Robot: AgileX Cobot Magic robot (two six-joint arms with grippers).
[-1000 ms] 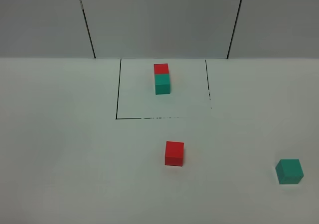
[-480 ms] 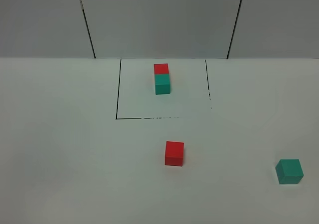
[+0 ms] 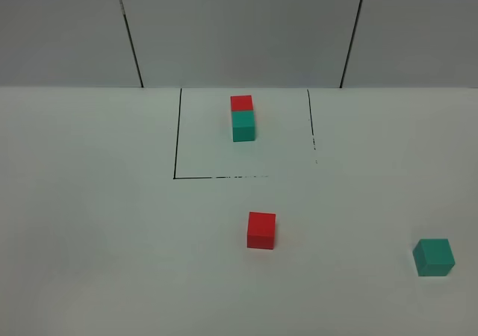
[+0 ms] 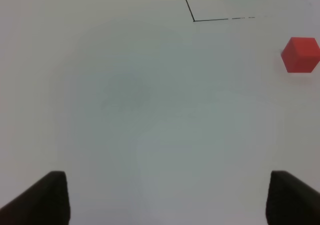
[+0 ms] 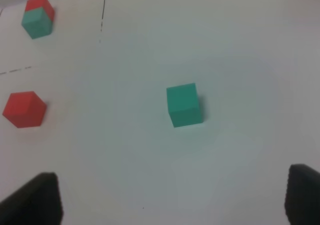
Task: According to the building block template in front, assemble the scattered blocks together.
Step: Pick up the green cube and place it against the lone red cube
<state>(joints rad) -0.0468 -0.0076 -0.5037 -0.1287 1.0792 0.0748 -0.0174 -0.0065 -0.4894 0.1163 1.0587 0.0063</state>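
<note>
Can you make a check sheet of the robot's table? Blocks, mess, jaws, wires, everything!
Surface: white table, black square outline drawn on it.
Job's things: template, red joined behind teal, inside the square outline; red cube alone in front of it; teal cube alone, far right.
Clutter: nothing seen.
Grippers: left gripper and right gripper, jaws open, empty.
Cables: nothing seen.
Surroundings: grey panelled wall.

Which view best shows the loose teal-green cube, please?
Right wrist: the loose teal-green cube sits central and large. Exterior high shows it small near the right edge; left wrist misses it.
</note>
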